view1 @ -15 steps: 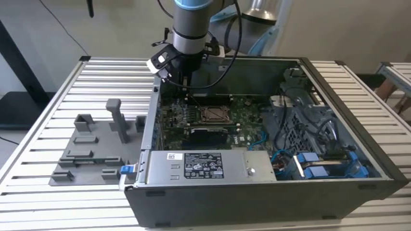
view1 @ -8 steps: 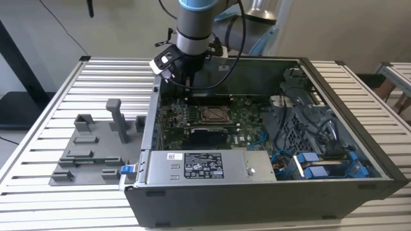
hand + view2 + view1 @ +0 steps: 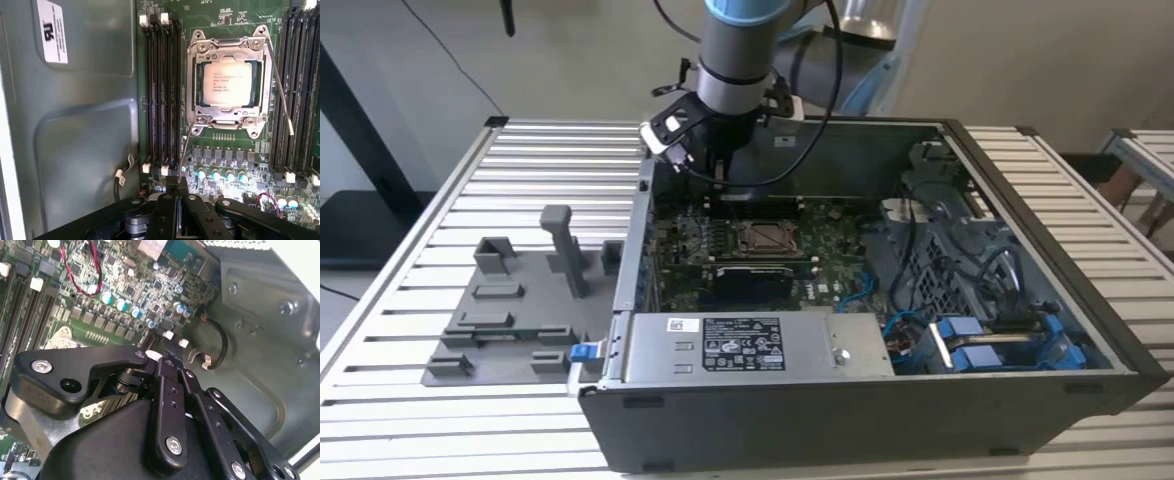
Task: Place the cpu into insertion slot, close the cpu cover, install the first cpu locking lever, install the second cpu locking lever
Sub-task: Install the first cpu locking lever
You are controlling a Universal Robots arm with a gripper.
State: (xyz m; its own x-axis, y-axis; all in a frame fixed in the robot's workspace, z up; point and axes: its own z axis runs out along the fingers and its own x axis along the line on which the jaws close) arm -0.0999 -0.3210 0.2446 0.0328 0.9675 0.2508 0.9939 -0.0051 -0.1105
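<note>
Nothing can be read for certain. In the exterior view, lower middle of the frame, a broad black label [image 3: 740,343] with rows of tiny white print sits on the grey power supply [image 3: 854,345], a smaller white sticker [image 3: 678,324] just beside it toward the exterior view's left. In the first wrist view a tall white label [image 3: 52,31] with a black mark is stuck on the case wall [image 3: 85,140], and the cpu [image 3: 227,83] bears faint lines of lettering, too small to read.
</note>
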